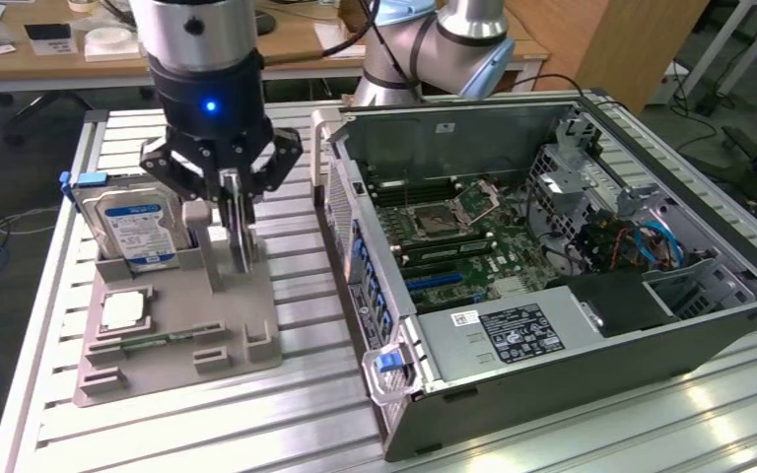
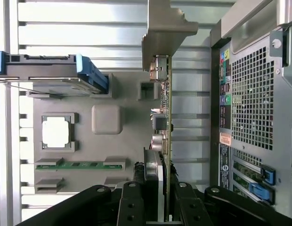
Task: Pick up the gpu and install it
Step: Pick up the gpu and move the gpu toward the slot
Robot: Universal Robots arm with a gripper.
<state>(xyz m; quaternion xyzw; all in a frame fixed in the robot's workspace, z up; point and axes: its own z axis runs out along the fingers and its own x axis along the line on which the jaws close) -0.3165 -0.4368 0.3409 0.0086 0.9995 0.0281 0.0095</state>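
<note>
Your gripper (image 2: pixel 162 162): jaws closed on gpu (image 2: pixel 168 106), card on edge, upright at gray holder (image 1: pixel 221 335), beside hard drive (image 1: pixel 135 227). Open computer case (image 1: pixel 694 325) lies near on table (image 1: pixel 221 424), toward exterior view's right.

gpu (image 2: pixel 160 122): circuit board, matt metal bracket (image 2: pixel 167 28). Tray (image 1: pixel 240 325): matt grey plastic.

Support: slatted aluminium table (image 1: pixel 312 424), grooves running along its length. 2 items sit directly on it. Open computer case (image 1: pixel 589 394) lies on its side, interior facing up. Grey parts tray (image 1: pixel 247 325) lies flat just beside the case, on the exterior view's left, with a strip of bare slats between them.
</note>
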